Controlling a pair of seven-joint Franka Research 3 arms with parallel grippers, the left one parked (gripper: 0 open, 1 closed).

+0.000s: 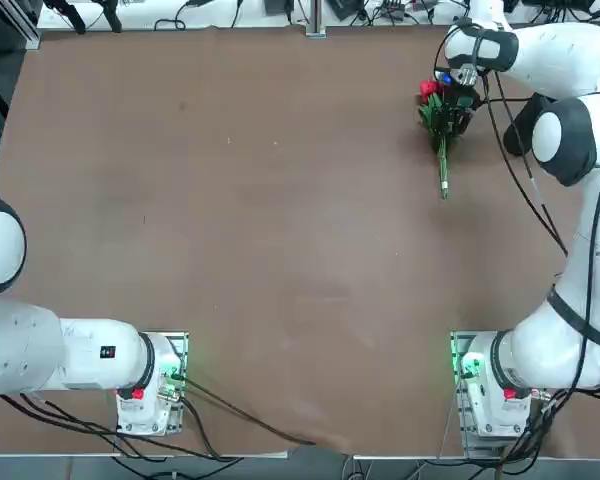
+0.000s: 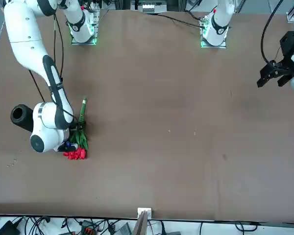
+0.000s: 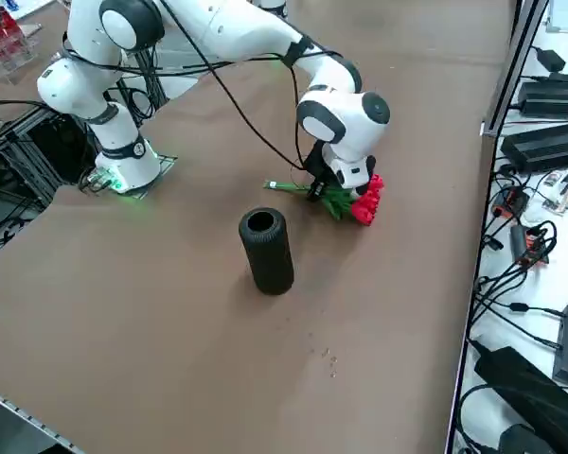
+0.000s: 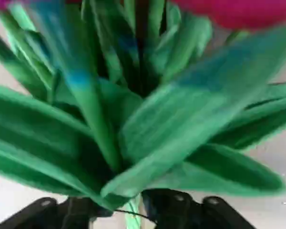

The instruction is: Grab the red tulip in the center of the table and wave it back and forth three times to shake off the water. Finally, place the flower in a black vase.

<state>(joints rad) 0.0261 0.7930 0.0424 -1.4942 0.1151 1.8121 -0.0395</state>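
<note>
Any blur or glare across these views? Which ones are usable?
Right wrist view: red tulip fills the frame, leaves soft and smeared, too close to focus. Top view: sharp, right end effector low over the flower. Right side view: black vase crisp, soft shadow on the table. Front view: even light, no glare.

Tulip at the table's far right, vase further right of it

The red tulip (image 1: 442,115) lies flat on the table (image 1: 280,260) toward its far right corner, blooms at the far end, stem pointing near toward the robot's bases. The right gripper (image 3: 324,186) sits directly over its leaves. The black vase (image 3: 266,251) stands upright to the tulip's right, near it but apart.
</note>
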